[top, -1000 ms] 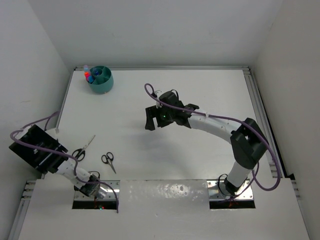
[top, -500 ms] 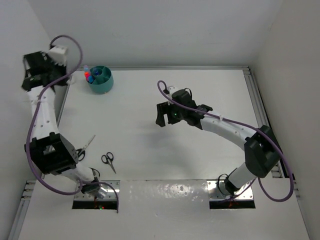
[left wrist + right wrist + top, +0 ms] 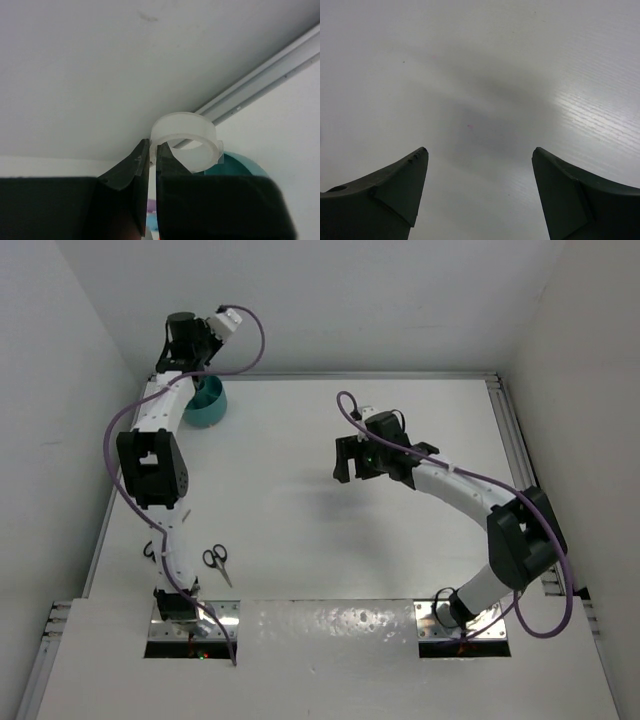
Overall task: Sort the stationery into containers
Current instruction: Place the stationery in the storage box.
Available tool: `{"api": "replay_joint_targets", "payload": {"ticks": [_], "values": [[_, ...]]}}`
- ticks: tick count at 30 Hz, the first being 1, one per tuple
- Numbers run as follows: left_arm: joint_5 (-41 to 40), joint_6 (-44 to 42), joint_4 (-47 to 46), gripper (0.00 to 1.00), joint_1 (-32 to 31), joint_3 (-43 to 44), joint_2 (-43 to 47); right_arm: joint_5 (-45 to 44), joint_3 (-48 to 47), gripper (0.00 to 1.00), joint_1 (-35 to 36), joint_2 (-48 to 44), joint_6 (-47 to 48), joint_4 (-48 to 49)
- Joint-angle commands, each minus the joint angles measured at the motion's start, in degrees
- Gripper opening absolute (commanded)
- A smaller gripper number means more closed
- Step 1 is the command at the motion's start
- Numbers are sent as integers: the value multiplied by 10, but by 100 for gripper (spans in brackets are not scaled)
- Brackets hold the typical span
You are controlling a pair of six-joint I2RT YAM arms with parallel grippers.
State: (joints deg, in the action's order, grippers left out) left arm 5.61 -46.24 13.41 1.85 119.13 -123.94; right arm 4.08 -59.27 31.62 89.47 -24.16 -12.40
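Left arm [image 3: 150,455] has swung in from the wall side and now stretches up to the cup [image 3: 210,408] in the far-left corner, and the right arm [image 3: 460,490] has slid a bit right. The table [image 3: 300,540] and walls [image 3: 330,300] are white, with a metal rail [image 3: 260,80] at the far edge. The top view hides the left gripper's [image 3: 152,150] load. Its wrist cam shows it clamped on the wall of a translucent ring [image 3: 184,131], with the cup just below. Right gripper [image 3: 477,155] is spread wide above the table. Scissors [image 3: 217,560] lie by the left arm, well apart from the cup.
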Motion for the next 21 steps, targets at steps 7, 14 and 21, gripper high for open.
{"api": "replay_joint_targets", "payload": {"ticks": [7, 14, 21], "values": [[288, -156, -262, 0, 58, -66, -33, 4, -60, 83, -21, 63, -19, 0], [361, -187, -233, 0, 70, -72, -55, 5, -84, 83, -23, 88, -26, -17], [447, -301, -95, 0, 85, -58, -73, 13, -85, 84, -23, 98, -37, -16]]}}
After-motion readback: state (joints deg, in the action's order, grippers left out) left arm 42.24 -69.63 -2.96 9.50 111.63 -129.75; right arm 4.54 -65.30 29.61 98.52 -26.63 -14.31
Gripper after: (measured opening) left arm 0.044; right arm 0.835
